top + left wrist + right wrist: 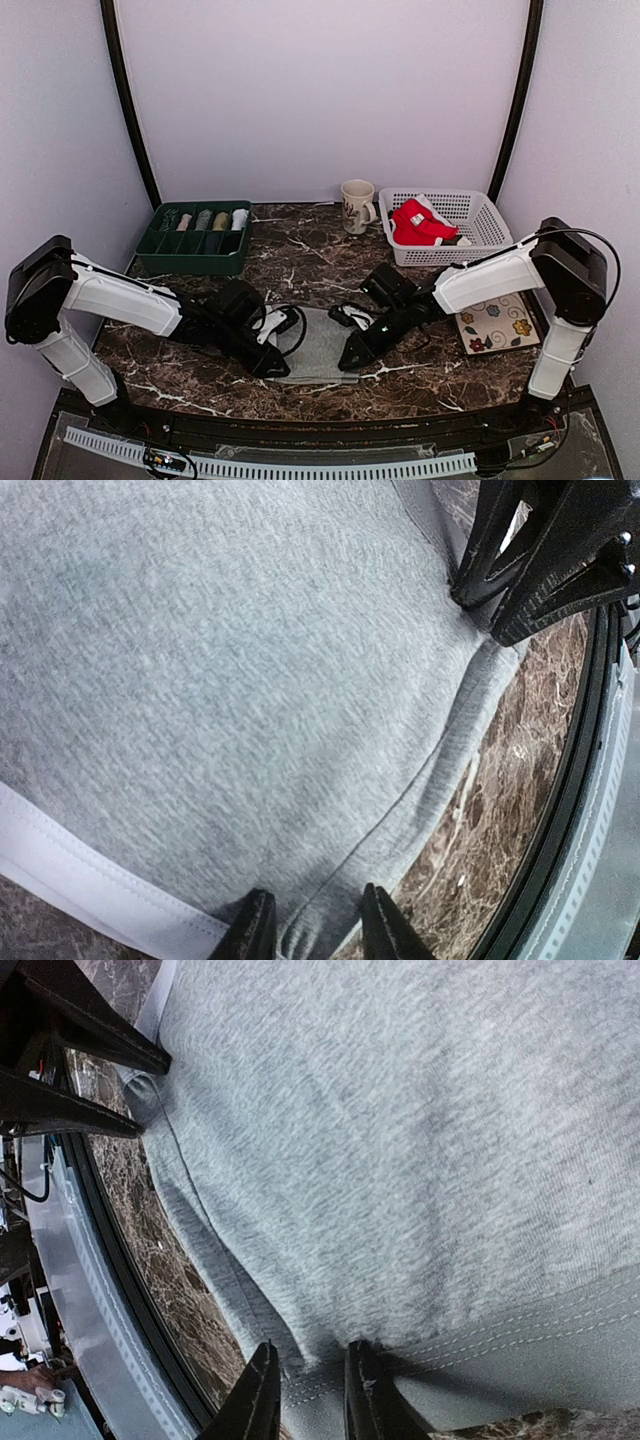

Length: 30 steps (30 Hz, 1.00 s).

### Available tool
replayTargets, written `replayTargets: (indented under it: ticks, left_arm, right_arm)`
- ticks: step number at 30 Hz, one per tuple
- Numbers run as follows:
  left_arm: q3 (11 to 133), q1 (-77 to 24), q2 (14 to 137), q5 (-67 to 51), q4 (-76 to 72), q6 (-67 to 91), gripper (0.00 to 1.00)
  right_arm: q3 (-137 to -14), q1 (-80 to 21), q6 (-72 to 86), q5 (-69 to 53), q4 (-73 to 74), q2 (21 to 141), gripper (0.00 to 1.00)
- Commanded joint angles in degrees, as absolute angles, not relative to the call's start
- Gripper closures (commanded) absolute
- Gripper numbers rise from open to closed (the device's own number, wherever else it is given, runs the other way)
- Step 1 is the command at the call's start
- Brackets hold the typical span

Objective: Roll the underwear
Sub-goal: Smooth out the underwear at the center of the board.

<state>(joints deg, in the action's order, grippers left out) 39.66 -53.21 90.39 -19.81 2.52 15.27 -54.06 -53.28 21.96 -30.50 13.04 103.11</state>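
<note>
A light grey underwear [318, 345] lies flat on the marble table, near the front middle. My left gripper [278, 368] is at its near left corner, its jaws part open around the hem by the white waistband [315, 920]. My right gripper [348, 362] is at the near right corner, its jaws part open at the stitched hem [310, 1390]. The grey cloth fills both wrist views [250, 680] [400, 1140]. Each wrist view shows the other gripper at the opposite corner. A red underwear with white trim [418, 222] lies in the white basket [480, 205]. No navy one shows clearly.
A green divider tray [150, 245] with several rolled items stands at the back left. A mug [356, 205] stands beside the basket. A floral mat [497, 325] lies under the right arm. The table's front edge runs close in front of both grippers.
</note>
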Motion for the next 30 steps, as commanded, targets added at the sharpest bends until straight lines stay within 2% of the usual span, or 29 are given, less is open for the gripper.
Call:
replayTargets:
  ticks: [1, 6, 9, 13, 15, 16, 17, 18, 21, 22, 25, 28, 30]
  left_arm:
    - [36.58, -55.94, 88.26, -21.98, 3.01, 18.29, 0.69]
    - [36.34, -59.69, 83.13, -21.1, 6.14, 20.86, 0.67]
    - [37.81, -59.68, 75.81, -16.08, 9.78, 20.28, 0.56]
    - [43.52, -59.6, 66.68, -4.77, 14.16, 16.73, 0.3]
    - [45.9, -59.59, 63.26, 0.96, 13.39, 15.46, 0.03]
    - [46.18, -59.59, 61.96, 4.29, 11.92, 15.53, 0.01]
    - [45.89, -59.59, 60.94, 8.99, 9.68, 16.48, 0.01]
    - [45.47, -59.59, 60.37, 11.78, 7.25, 17.07, 0.01]
    - [45.78, -59.46, 60.74, 17.16, 2.97, 19.09, 0.01]
    - [46.95, -59.14, 61.6, 15.61, 3.78, 20.03, 0.01]
    - [48.24, -55.25, 65.27, -1.22, 2.51, 23.17, 0.01]
    - [43.8, -49.82, 68.7, -16.03, -6.78, 31.91, 0.01]
    - [39.78, -47.11, 71.55, -22.2, -15.0, 36.52, 0.01]
  right_arm:
    - [-50.26, -54.49, 21.14, -30.98, 14.92, 102.07, 0.78]
    - [-51.98, -57.06, 19.99, -30.7, 19.87, 97.02, 0.75]
    - [-54.91, -56.99, 20.27, -26.64, 22.71, 90.69, 0.68]
    - [-59.71, -56.45, 20.25, -17.33, 24.6, 82.03, 0.47]
    - [-61.01, -55.97, 20.17, -12.8, 22.86, 78.57, 0.33]
    - [-61.23, -55.7, 20.44, -9.74, 21.17, 77.15, 0.23]
    - [-61.15, -55.5, 21.69, -6.34, 19.32, 75.92, 0.06]
    - [-60.72, -55.4, 23.76, -2.53, 16.45, 74.84, 0.01]
    - [-57.46, -53.92, 30.7, 2.25, 6.76, 73.56, 0.0]
    - [-56.21, -52.77, 32.49, -0.4, 2.91, 73.72, 0.0]
    - [-52.11, -48.52, 38.78, -16.84, -8.93, 76.43, 0.0]
    - [-48.67, -46.82, 46.27, -28.7, -18.88, 81.99, 0.0]
    - [-47.55, -46.67, 49.99, -31.83, -22.74, 85.99, 0.0]
